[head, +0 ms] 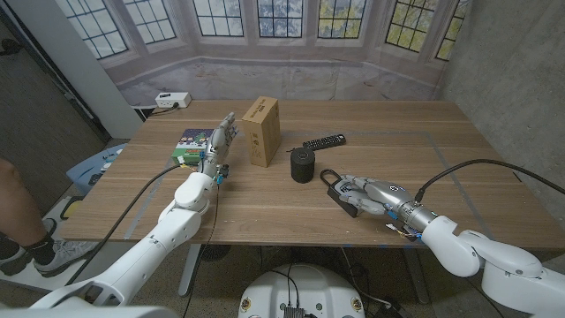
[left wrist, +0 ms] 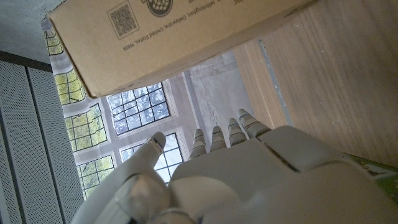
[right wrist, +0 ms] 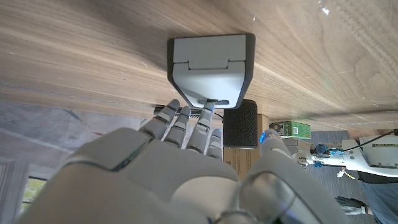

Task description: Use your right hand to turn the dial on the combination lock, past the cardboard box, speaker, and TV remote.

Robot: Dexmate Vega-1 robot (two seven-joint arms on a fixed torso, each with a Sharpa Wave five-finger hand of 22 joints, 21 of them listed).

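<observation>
**Right hand at the lock, fingertips on its body**

Right hand (head: 369, 195) fingers (right wrist: 208, 116) lie side by side, slightly fanned, tips reaching the grey face of the combination lock (head: 340, 194). In the right wrist view one fingertip touches the lock's lower edge; thumb sits off to the side, not on it. Can't tell if the dial itself is pinched. The lock lies on the wooden table (head: 459, 141), black shackle pointing toward the speaker (head: 303, 165), just in front of the hand.

Speaker stands upright near the lock, the TV remote (head: 324, 140) behind it, the cardboard box (head: 263, 131) upright to its left.

Left hand (head: 220, 141) is raised on edge, fingers (left wrist: 216, 138) straight and close together, holding nothing, just beside the cardboard box. A green packet (head: 190, 147) lies to the left of it, near the table's left edge.
</observation>
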